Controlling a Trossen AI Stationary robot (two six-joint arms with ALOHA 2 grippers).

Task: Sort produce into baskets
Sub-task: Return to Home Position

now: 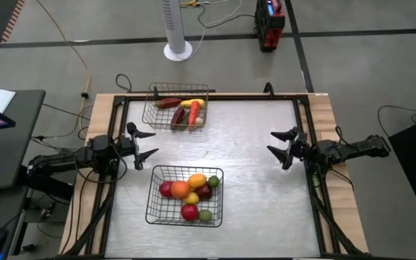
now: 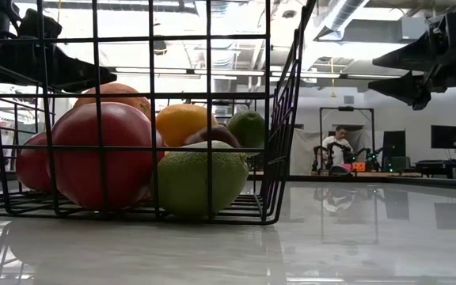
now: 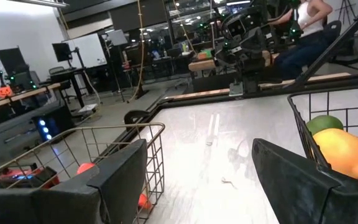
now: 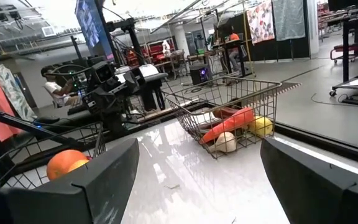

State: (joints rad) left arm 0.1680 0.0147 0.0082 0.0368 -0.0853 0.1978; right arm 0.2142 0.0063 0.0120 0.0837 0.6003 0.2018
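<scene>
Seen from above, the left end effector (image 1: pixel 154 143) and the right end effector (image 1: pixel 270 142) sit near opposite side edges of the desk (image 1: pixel 258 195). They face each other, each with its fingers apart and gripping nothing, the right one well apart from both baskets.

The far basket (image 1: pixel 150 110) holds the long produce. A dark red piece (image 1: pixel 167 102) lies crosswise along the far rim. The long red piece (image 1: pixel 193 113) has its long axis running far to near, with a yellow piece (image 1: pixel 198 104) at its far end. The near basket (image 1: pixel 152 196) holds the round produce, heaped together in red, orange, yellow and green.

The low view shows only the near basket (image 2: pixel 279 158), close up. A big red fruit (image 2: pixel 101 154) and a green fruit (image 2: pixel 203 180) sit at the front, and an orange fruit (image 2: pixel 182 120) sits behind them. This view also shows height: the right end effector (image 2: pixel 374 77) hangs well above the desk.

The right wrist view shows the far basket (image 4: pixel 185 118) from the side. There the long red piece (image 4: pixel 229 127) lies slanted, one end higher than the other, touching the yellow piece (image 4: pixel 261 126) and a pale round piece (image 4: pixel 225 143) that is hard to make out from above. The left wrist view catches an edge of each basket, one on either side of its open fingers (image 3: pixel 120 180).
</scene>
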